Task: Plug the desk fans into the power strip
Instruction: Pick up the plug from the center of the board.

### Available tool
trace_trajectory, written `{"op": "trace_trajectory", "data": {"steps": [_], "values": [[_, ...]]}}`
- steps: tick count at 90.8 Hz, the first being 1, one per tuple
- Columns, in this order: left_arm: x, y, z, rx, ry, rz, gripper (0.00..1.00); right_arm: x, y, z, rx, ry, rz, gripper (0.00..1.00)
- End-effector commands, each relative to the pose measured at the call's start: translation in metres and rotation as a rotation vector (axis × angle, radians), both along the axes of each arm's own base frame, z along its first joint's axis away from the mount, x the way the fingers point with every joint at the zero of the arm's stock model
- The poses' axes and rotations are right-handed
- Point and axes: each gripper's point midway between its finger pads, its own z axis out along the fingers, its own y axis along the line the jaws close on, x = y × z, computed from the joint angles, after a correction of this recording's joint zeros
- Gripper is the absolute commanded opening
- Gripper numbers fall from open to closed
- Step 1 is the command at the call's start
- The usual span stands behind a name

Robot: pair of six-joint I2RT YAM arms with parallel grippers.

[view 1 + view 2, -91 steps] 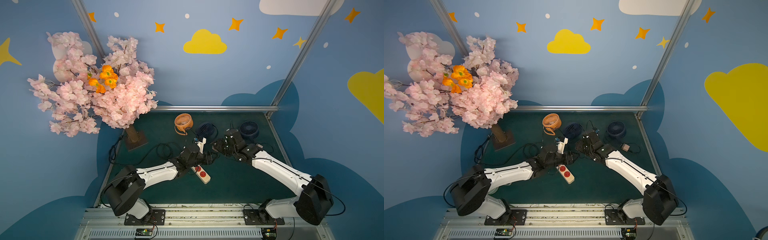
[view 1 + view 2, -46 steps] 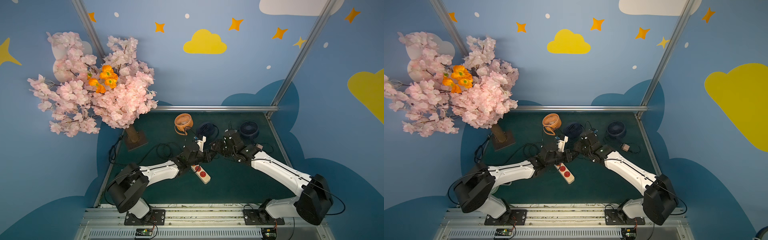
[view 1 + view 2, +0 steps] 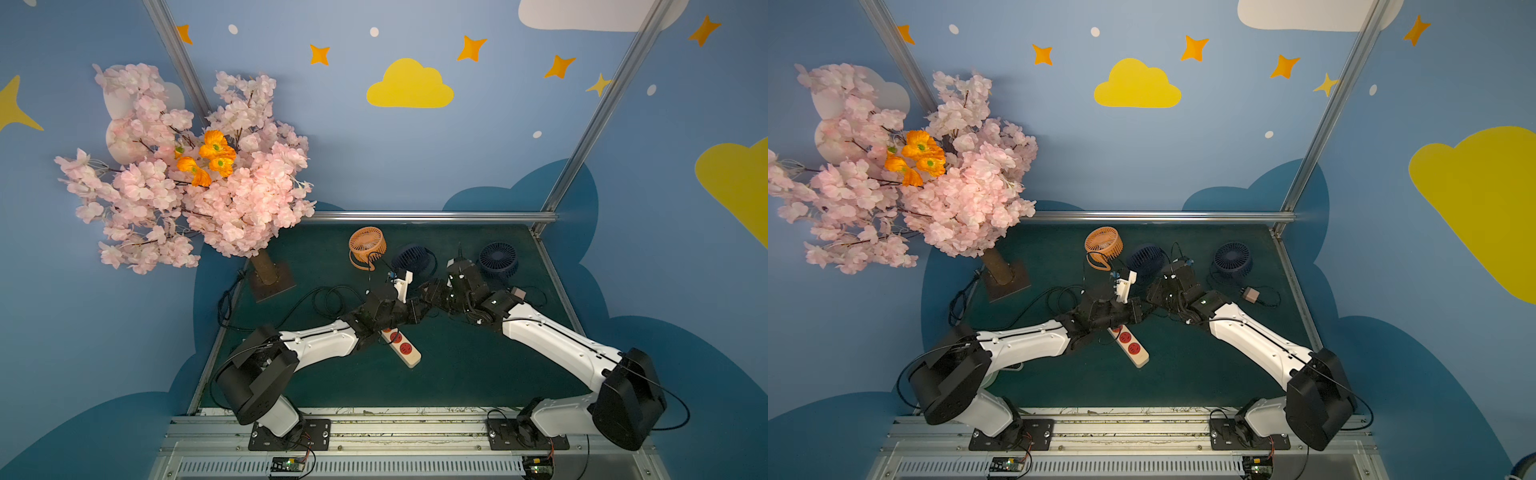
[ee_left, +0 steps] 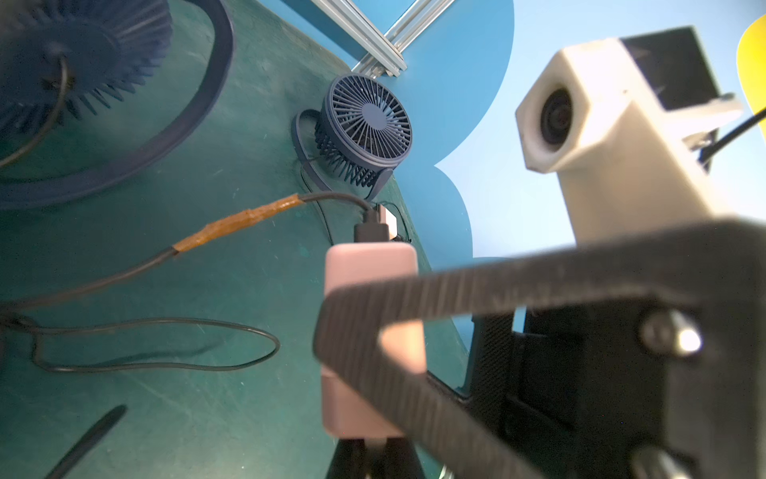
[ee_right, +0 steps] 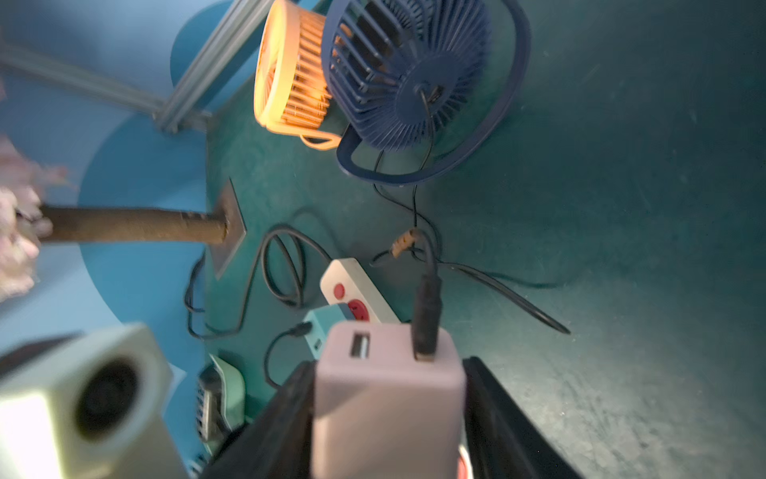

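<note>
You've got both arms meeting mid-mat, just beyond the far end of the power strip (image 3: 402,350). The strip lies flat on the green mat (image 3: 478,365), angled. Its far end is hidden under the left wrist in both top views, and its near end pokes out toward the near right. In the right wrist view a teal block (image 5: 327,327) sits on the strip beside a red socket.

Between the arms is a pink adapter (image 4: 369,269) with a black USB plug (image 5: 427,315) stuck in one port. The plug's cable has a brown taped patch (image 4: 244,220) and runs to the middle blue fan (image 3: 411,257).

Your left gripper (image 3: 413,311) is closed, and it looks clamped on the adapter's lower end, though that part is blurry at the frame edge. The right gripper (image 5: 387,373) has a finger on either side of the adapter. You can't tell if it is gripping or just flanking.

An orange fan (image 3: 365,245) stands left of the middle fan. A second blue fan (image 3: 498,257) stands far right, with a second pink adapter (image 3: 1252,295) on the mat near it. A blossom tree (image 3: 187,178) fills the far left.
</note>
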Motion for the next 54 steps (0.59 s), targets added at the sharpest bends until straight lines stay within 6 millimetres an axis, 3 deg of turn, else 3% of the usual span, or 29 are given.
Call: {"op": "trace_trajectory", "data": {"steps": [1, 22, 37, 54], "values": [[0.003, 0.007, 0.017, -0.02, -0.067, -0.019, 0.02, -0.005, 0.004, 0.013, 0.063, -0.039, 0.075, 0.7], [-0.006, 0.017, 0.031, -0.047, -0.093, -0.122, 0.02, -0.007, 0.002, 0.055, 0.253, -0.174, 0.259, 0.87], [-0.015, 0.02, 0.045, -0.078, -0.122, -0.201, 0.02, -0.012, -0.008, 0.08, 0.398, -0.207, 0.412, 0.9], [-0.024, 0.023, 0.067, -0.138, -0.149, -0.288, 0.02, -0.033, -0.009, 0.109, 0.583, -0.205, 0.644, 0.91]]}}
